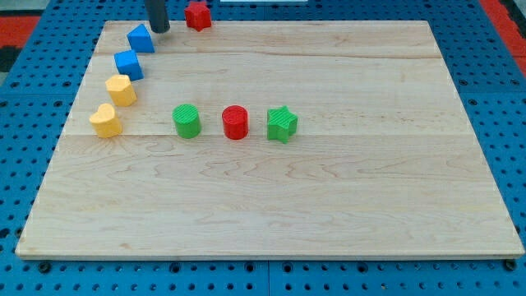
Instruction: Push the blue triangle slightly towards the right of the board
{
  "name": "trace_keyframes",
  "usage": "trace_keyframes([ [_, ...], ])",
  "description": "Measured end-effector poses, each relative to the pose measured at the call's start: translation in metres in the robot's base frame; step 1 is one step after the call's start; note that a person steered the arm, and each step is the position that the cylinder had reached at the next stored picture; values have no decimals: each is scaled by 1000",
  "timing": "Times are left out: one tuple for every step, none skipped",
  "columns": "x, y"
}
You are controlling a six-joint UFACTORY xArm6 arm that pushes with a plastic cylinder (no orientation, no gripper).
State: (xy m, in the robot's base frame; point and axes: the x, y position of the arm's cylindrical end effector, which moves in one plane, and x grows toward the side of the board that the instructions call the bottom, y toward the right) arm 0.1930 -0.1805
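Board (271,197) of pale wood lies on a blue pegboard surface (25,99) and fills most of the view. The blue triangle (140,38) sits near the board's top-left corner, close to the top edge. My tip (159,30) is just to the right of this block, at its upper right side, so close that I cannot tell whether the two touch. The arm ends in a plain dark rod, so there is no pincer to be open or closed, and nothing is gripped.

A red block (197,16), star-like in outline, stands at the top edge of the board, to the right of my tip and apart from it. Below the blue triangle, towards the view's bottom, comes a blue cube (128,64), just beside it. A yellow block (121,90) of roughly six-sided shape follows further down, and a yellow heart (105,121) lies lowest, near the left edge. These four blocks form a slanting line down the left side of the board.

Near the middle of the board three blocks stand in a row, each apart from the next: a green cylinder (186,120) on the left, a red cylinder (235,122) in the centre, and a green star (282,124) on the right.
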Motion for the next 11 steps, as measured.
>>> trace_keyframes([
  [-1, 4],
  [-2, 23],
  [-2, -17],
  [-2, -56],
  [-2, -84],
  [-1, -81],
  [4, -110],
  [21, -97],
  [28, -62],
  [53, -34],
  [89, -31],
])
